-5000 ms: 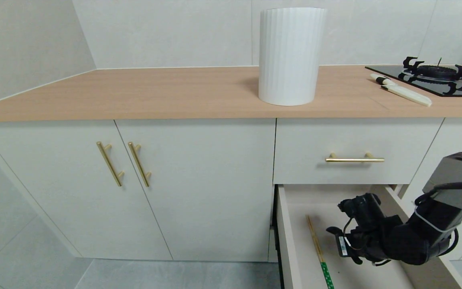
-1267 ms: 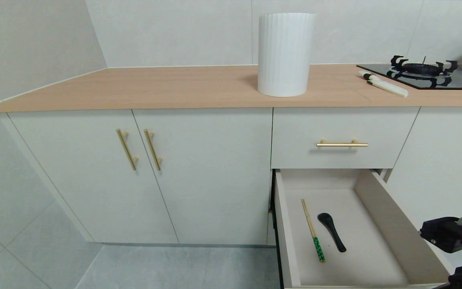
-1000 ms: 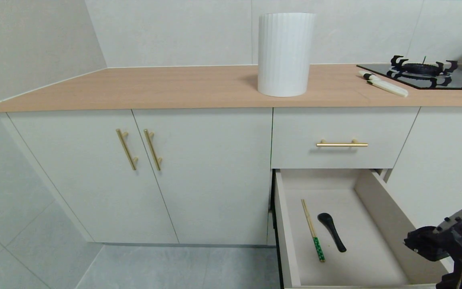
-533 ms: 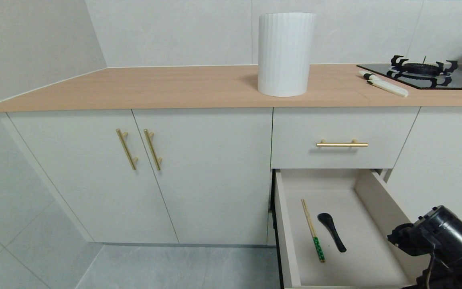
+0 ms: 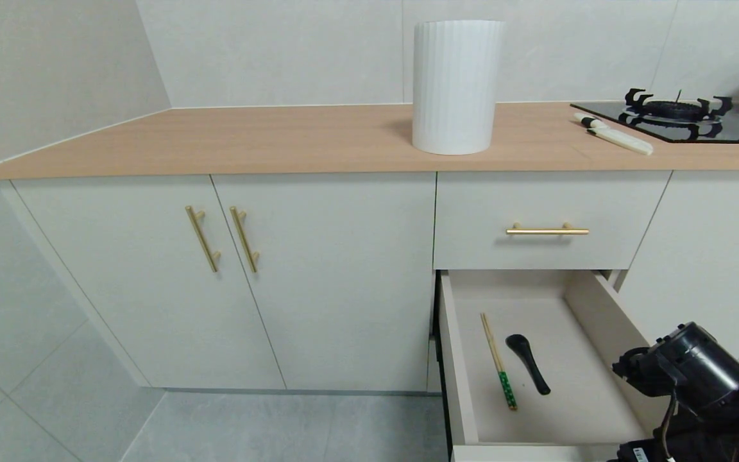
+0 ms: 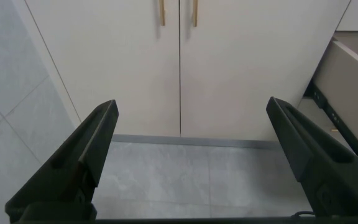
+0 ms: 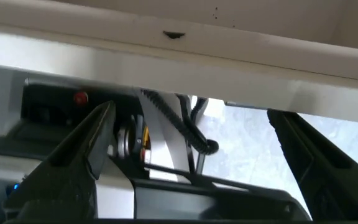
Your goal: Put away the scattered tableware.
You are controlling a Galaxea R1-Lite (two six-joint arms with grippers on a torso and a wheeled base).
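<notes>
The lower drawer (image 5: 456, 359) is found pulled out beneath a closed upper drawer (image 5: 546, 212) with a gold bar handle. On its floor a pair of chopsticks (image 5: 498, 362) with green-patterned ends is laid lengthwise near the left wall, and a black spoon (image 5: 528, 364) is laid just beside it on the right, apart from it, bowl towards the back. The right arm (image 5: 690, 372) is located at the drawer's front right corner, outside the compartment. The right gripper (image 7: 190, 112) is seen with fingers spread wide and nothing between them, a pale board edge close ahead of it. The left gripper (image 6: 190, 106) is likewise spread wide and empty, held low over the grey floor tiles and faced towards the double cabinet doors (image 6: 179, 62). On the wooden countertop (image 5: 247, 138) a white ribbed cylindrical container (image 5: 456, 86) is stood upright, and a pale knife (image 5: 612, 133) is laid just beside the gas hob (image 5: 677, 119).
</notes>
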